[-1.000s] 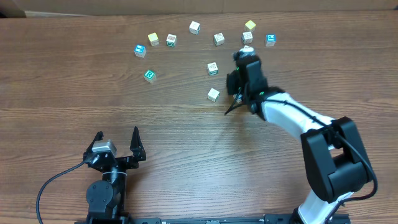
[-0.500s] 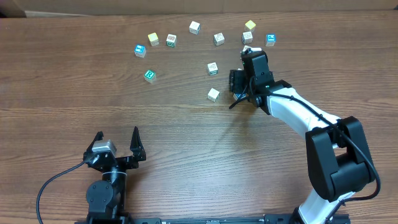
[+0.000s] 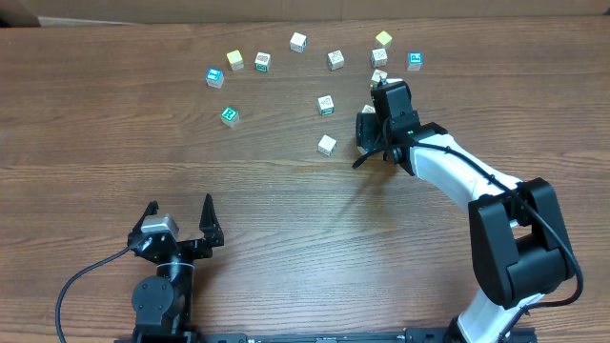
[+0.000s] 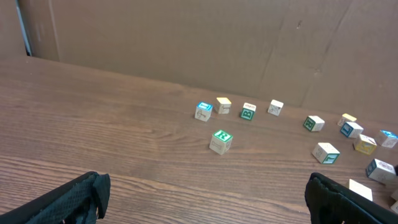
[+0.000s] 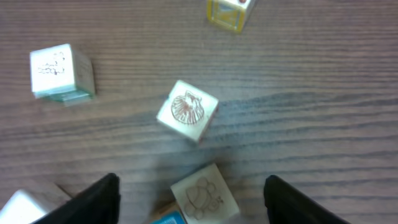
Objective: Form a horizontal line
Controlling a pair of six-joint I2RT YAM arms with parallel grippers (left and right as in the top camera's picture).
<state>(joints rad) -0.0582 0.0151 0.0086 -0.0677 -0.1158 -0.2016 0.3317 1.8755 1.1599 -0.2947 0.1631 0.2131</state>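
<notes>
No horizontal line of touching cubes is in view; the small letter cubes lie apart in a loose arc at the far side of the table. My right gripper [image 3: 370, 117] [image 5: 194, 186] is open and astride a pale cube [image 5: 204, 196] with a brown drawing on top and a blue side face. Neither finger touches it. Just beyond lies a cube with a shell drawing [image 5: 187, 111]. A green-marked cube [image 3: 229, 115] [image 4: 221, 140] lies alone on the left. My left gripper [image 3: 179, 217] [image 4: 202, 199] rests open and empty near the front edge.
Other loose cubes: a blue one [image 3: 214, 77], a yellow one [image 3: 234, 59], a white one [image 3: 298, 42], a yellow one [image 3: 383, 39], a blue one [image 3: 415, 61], and a white one [image 3: 327, 145] left of the right gripper. A cardboard wall [image 4: 186, 43] backs the table.
My right gripper has opened from shut and shifted slightly right, now straddling the pale cube. The left arm and the other cubes have not moved.
</notes>
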